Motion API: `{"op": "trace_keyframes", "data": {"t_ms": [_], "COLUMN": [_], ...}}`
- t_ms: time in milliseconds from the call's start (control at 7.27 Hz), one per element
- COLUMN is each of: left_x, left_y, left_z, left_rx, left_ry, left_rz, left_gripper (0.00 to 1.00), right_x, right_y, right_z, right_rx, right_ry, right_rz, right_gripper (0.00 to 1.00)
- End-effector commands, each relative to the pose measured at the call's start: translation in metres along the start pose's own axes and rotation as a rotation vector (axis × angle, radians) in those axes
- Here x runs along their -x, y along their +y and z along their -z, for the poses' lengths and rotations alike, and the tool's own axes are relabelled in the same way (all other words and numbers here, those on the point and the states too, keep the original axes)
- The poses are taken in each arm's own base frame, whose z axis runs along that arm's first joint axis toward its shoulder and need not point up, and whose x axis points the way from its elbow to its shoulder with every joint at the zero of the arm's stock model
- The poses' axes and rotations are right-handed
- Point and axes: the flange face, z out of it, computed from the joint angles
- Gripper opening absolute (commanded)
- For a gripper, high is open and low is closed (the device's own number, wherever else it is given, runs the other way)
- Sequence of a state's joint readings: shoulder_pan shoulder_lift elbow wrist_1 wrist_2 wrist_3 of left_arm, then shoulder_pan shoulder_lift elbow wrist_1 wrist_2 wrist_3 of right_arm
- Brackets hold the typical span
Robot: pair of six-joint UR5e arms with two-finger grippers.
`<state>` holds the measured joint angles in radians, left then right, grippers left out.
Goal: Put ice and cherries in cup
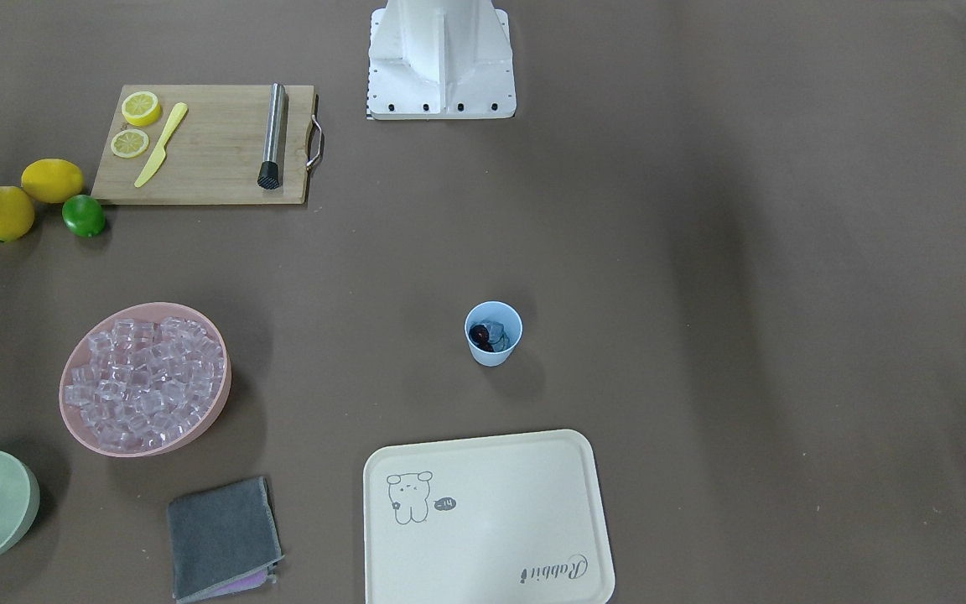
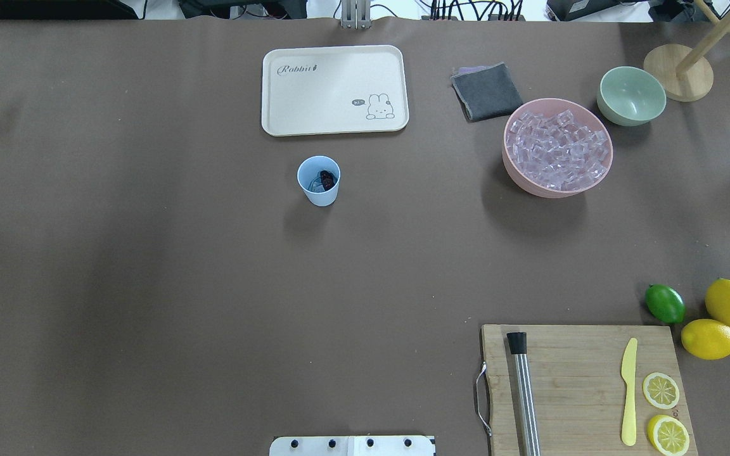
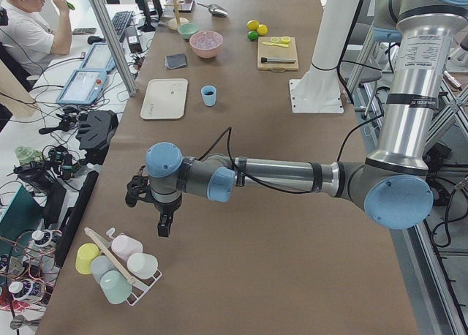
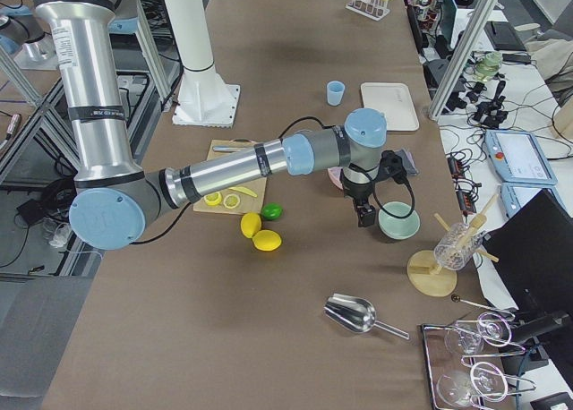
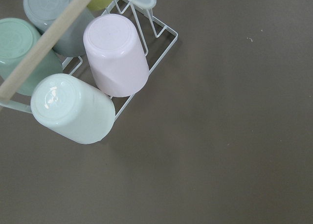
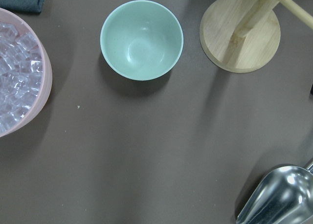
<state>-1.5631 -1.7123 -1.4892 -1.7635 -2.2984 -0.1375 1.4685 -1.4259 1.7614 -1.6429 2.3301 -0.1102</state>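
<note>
Left end effector (image 3: pixel 162 229) hangs over the counter (image 2: pixel 149 253) at its left end, by a cup rack (image 3: pixel 121 265). Right end effector (image 4: pixel 365 218) hangs over the counter by the green bowl (image 4: pixel 400 224) near the right end. Cannot tell how far either is open. Cup (image 2: pixel 319 180) stands mid-counter near the tray (image 2: pixel 333 88), cherries (image 2: pixel 327 179) inside. Ice (image 2: pixel 558 149) fills the pink bowl (image 2: pixel 530 185).

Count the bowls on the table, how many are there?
2. The pink bowl holds the ice; the empty pale green bowl stands beside it, next to the wooden stand. None looks hidden.
</note>
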Motion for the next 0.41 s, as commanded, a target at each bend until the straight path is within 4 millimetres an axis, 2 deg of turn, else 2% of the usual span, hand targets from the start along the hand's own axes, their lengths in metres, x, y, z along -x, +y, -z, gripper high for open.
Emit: {"op": "trace_keyframes", "data": {"t_ms": [0,275], "left_x": [-0.008,-0.011], "left_y": [-0.025,-0.025], "left_z": [0.015,0.019], "left_rx": [-0.051,-0.024], "left_ry": [-0.094,-0.087], "left_rz": [-0.032,-0.006], "left_gripper": [0.97,0.97], "right_x": [0.013,0.0], "right_y": [-0.022,-0.016], "right_z": [0.005,-0.013], "right_rx": [-0.02,0.017], "right_ry": [0.003,0.02], "right_rz": [0.027,0.004], "right_gripper": [1.0,1.0]}}
